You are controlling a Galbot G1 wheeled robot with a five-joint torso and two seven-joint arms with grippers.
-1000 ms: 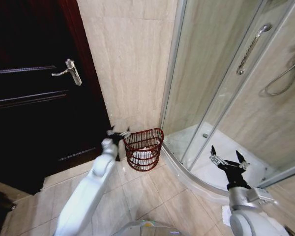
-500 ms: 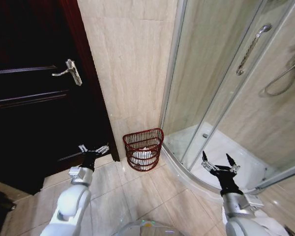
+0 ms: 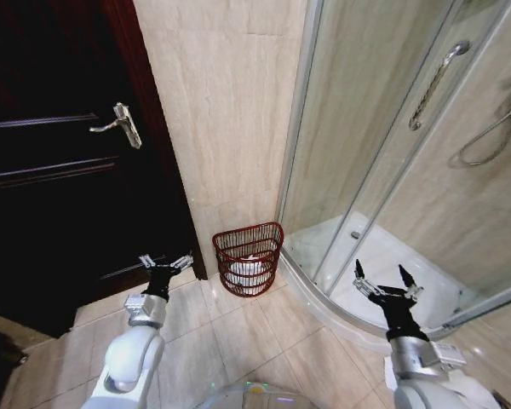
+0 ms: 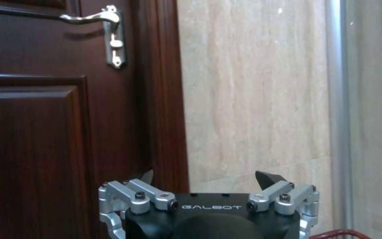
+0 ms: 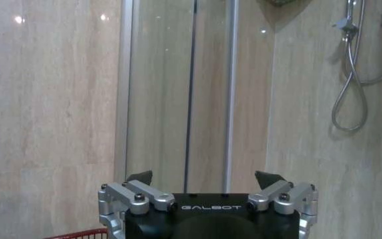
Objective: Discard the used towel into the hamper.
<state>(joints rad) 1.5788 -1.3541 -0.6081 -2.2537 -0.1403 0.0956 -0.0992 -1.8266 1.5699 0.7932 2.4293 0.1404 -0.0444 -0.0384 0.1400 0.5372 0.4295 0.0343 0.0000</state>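
Your left gripper (image 3: 165, 262) hangs spread wide and empty at nine o'clock of the hamper (image 3: 249, 258); your right gripper (image 3: 387, 286), equally spread and bare, sits at three o'clock; swinging inward could tip it

Three camera views of a bathroom corner, one high and two low.

The head camera looks down and forward from high up at the hamper (image 3: 249, 258), far centre. Each wrist camera looks level over its own fingers: left toward door (image 4: 45, 124) and wall, right toward shower glass (image 5: 177, 89). Both catch the hamper's rim.
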